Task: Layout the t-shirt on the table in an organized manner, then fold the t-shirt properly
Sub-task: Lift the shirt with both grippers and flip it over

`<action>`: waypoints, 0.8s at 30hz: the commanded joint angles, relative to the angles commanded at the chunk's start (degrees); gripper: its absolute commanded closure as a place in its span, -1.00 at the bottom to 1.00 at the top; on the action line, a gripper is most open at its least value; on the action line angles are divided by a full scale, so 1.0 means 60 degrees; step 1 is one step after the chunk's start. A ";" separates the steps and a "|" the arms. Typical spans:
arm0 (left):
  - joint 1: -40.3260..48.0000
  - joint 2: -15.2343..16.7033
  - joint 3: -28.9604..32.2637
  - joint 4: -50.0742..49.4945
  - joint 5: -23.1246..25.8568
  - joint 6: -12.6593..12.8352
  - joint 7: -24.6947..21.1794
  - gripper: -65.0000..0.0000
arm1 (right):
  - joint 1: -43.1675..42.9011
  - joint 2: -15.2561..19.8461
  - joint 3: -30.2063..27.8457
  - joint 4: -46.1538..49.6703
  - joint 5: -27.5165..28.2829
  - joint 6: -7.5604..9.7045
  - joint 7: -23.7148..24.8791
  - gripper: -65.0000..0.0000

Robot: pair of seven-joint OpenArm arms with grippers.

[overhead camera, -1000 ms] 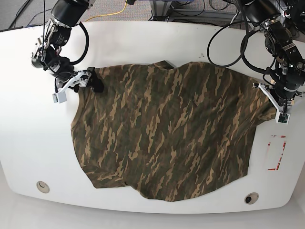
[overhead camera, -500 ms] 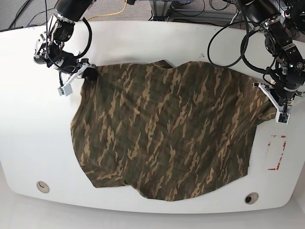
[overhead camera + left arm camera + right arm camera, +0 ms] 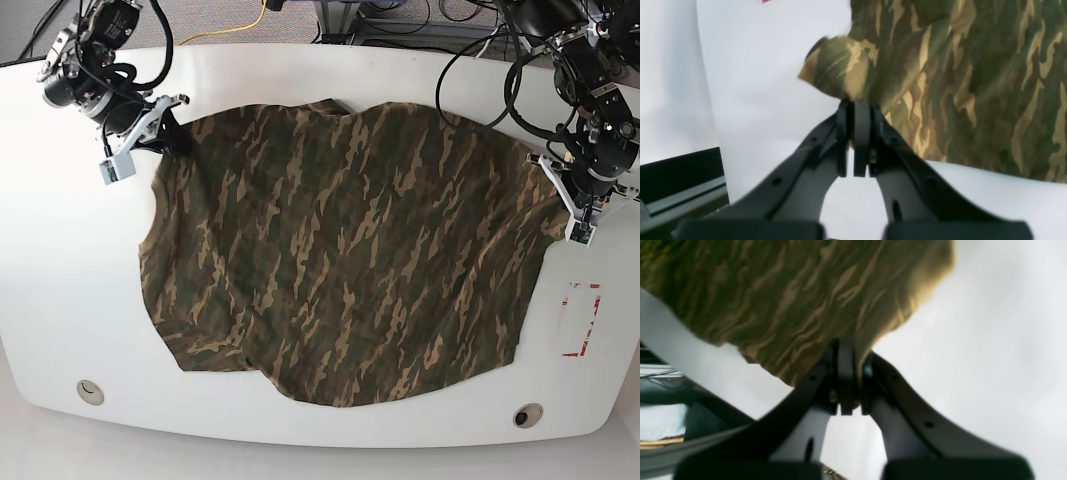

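camouflage t-shirt [image 3: 340, 260] pinched between two claws, left claw [image 3: 857, 110] and right claw [image 3: 845, 355]

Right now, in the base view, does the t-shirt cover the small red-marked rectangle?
No, the t-shirt stops short of the red-marked rectangle, which lies bare.

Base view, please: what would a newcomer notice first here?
The camouflage t-shirt spread over the middle of the white table, covering most of it. Each pincer is shut on a far corner of it: the right pincer at the view's upper left, the left pincer at its right edge.
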 joint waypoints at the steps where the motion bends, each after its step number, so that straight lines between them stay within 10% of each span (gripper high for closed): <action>1: 0.0000 0.0000 0.0000 0.0000 0.0000 0.0000 0.0000 1.00 | 0.0000 0.0132 0.0088 0.0000 0.0352 0.0000 0.0000 0.98; 17: -0.4234 0.0557 0.1524 -0.0044 0.0044 0.0000 0.0000 1.00 | 0.3648 0.2037 0.0132 -0.2256 0.0542 0.0000 0.0000 0.96; 24: -0.7663 0.0806 0.2403 -0.0513 0.0015 0.1179 0.0000 1.00 | 0.7223 0.3473 -0.1143 -0.5026 0.0527 0.0000 0.0029 0.96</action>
